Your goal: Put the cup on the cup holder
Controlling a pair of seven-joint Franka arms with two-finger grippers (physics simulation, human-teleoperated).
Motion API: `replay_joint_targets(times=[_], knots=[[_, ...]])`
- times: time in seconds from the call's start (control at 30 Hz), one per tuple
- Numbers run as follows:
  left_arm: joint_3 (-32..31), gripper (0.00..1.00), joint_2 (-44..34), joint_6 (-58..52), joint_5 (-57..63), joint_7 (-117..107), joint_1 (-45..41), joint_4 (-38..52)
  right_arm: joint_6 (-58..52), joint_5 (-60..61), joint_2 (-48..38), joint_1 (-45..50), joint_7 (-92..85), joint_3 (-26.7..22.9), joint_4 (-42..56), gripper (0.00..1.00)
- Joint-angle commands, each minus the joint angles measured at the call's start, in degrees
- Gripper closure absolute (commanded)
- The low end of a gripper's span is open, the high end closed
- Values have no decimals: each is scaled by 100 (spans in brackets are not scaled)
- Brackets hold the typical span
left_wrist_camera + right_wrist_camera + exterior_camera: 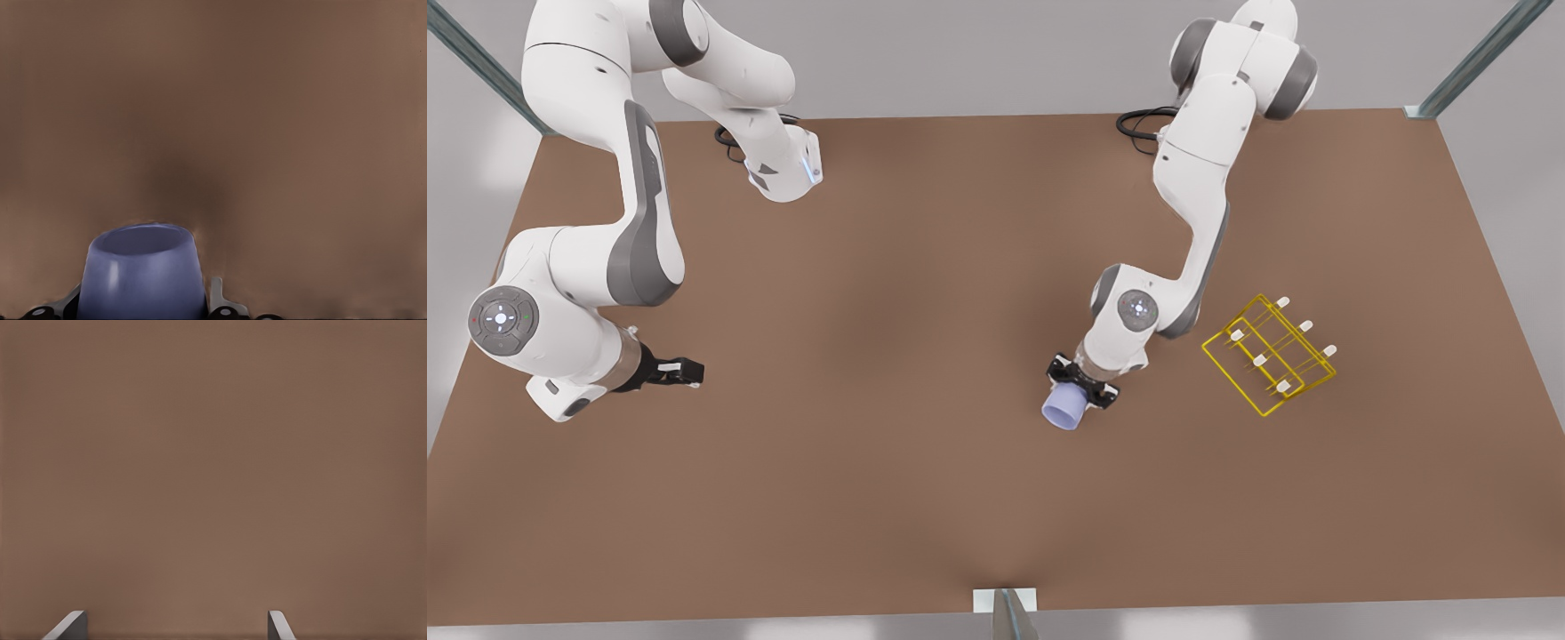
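The left gripper [1082,392] is clamped round the cup [1064,410], which is held tilted just above the brown table [889,498], well short of the yellow cup holder [1270,356] on the front view's right. The right gripper [694,372] is parked apart, fingers [68,626] spread wide.

On my worktop [889,373] the cup holder [1269,356] stands toward the front view's right. Just to its left I have the cup [1065,407] between the left gripper's [1080,388] fingers, apart from the rack. My right gripper [685,372] waits well away on the front view's left.
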Motion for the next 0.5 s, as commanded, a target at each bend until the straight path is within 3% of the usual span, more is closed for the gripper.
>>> replay_joint_targets(times=[0.0, 0.17, 0.2, 0.27, 0.3, 0.37, 0.47], knots=[[29, 24, -373, -1235, 384, -1559, 0, 13, 4, 4, -7, 0, -103, 1, 3, 0], [20, 24, -303, -6033, 3977, -610, 18, 1815, 4, 4, -7, 0, -103, 1, 3, 0], [212, 24, -364, -6315, 4654, 58, -298, 1815, 13, 4, -7, 9, -94, 1, 12, 0], [3744, 24, 22, -6623, 4744, 2509, -3004, 1622, 39, 4, 2, 0, -103, 1, 12, 0], [5309, 24, 628, -6509, 4708, 3653, -4068, 1429, 57, -5, 2, 0, -103, 1, 12, 0], [6400, 24, 1191, -6114, 4735, 4524, -4860, 928, 40, -40, 151, -17, -121, -17, 328, 0], [6568, 24, 1402, -5762, 5138, 4981, -5133, 102, 66, -110, 160, -17, -68, -17, 328, 0]])
